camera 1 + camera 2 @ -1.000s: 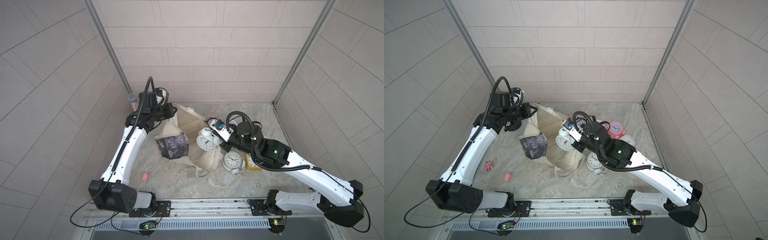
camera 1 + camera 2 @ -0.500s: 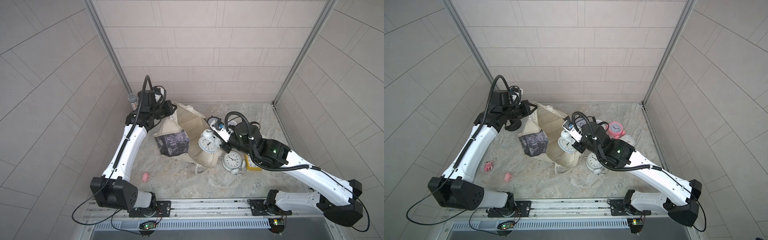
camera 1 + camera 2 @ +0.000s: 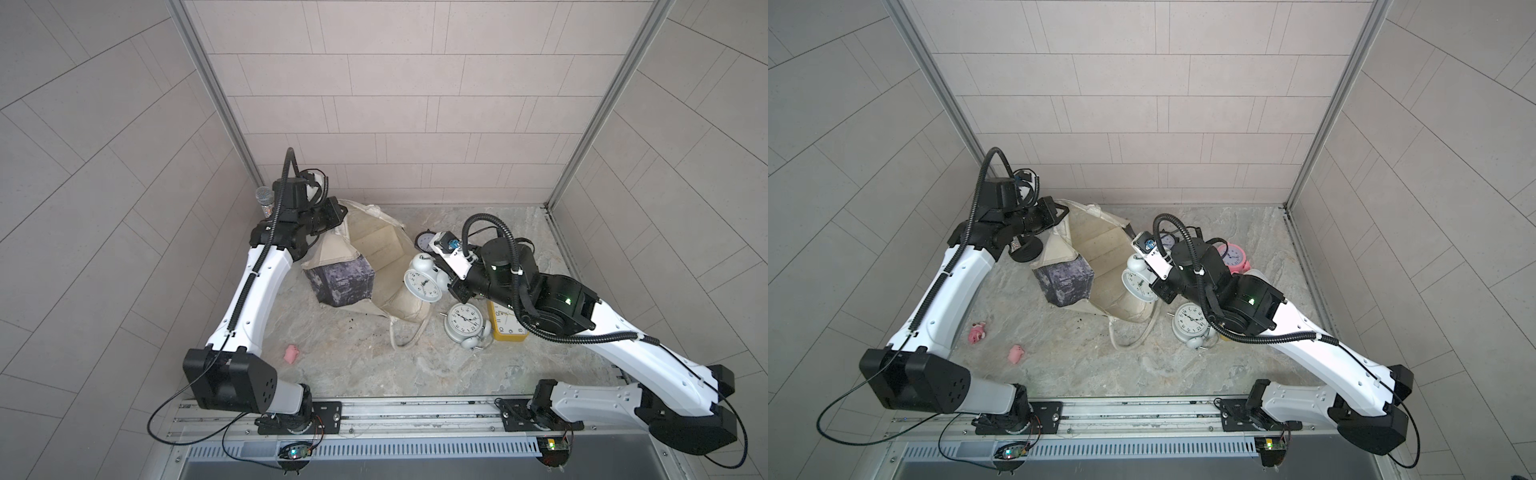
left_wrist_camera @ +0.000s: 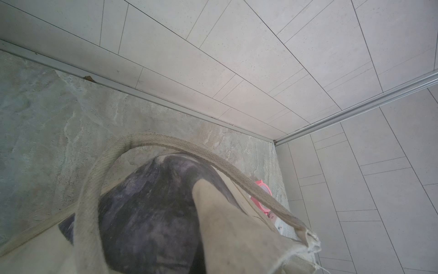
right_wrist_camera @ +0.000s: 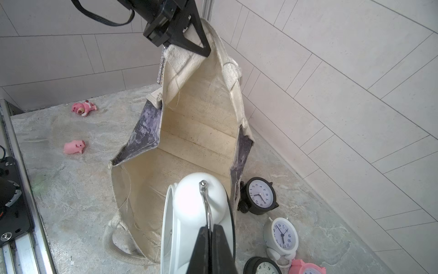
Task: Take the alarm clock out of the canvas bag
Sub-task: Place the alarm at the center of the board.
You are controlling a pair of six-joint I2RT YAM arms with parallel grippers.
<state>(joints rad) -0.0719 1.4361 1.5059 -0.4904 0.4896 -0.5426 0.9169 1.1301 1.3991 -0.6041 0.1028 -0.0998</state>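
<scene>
The cream canvas bag (image 3: 376,245) with its dark purple print (image 3: 338,284) gapes open between the arms in both top views. My left gripper (image 3: 338,214) is shut on the bag's top rim and holds it up, as the right wrist view shows (image 5: 205,50). The left wrist view shows the bag's cloth (image 4: 151,213) and a rope handle; the fingers are hidden there. My right gripper (image 5: 210,229) is shut on the thin metal handle of a white twin-bell alarm clock (image 3: 423,282), which hangs at the bag's right rim, over its mouth (image 5: 199,204).
Right of the bag lie a white alarm clock (image 3: 463,321), a yellow clock (image 3: 508,330), a black clock (image 3: 424,240) and a pink one (image 3: 1231,257). Pink toy figures (image 3: 977,332) (image 3: 1016,353) lie front left. A glittery microphone (image 3: 264,199) stands in the back left corner.
The right gripper has carried the white clock a little to the right, away from the bag's inside. The left gripper has pulled the bag's rim slightly back and left.
</scene>
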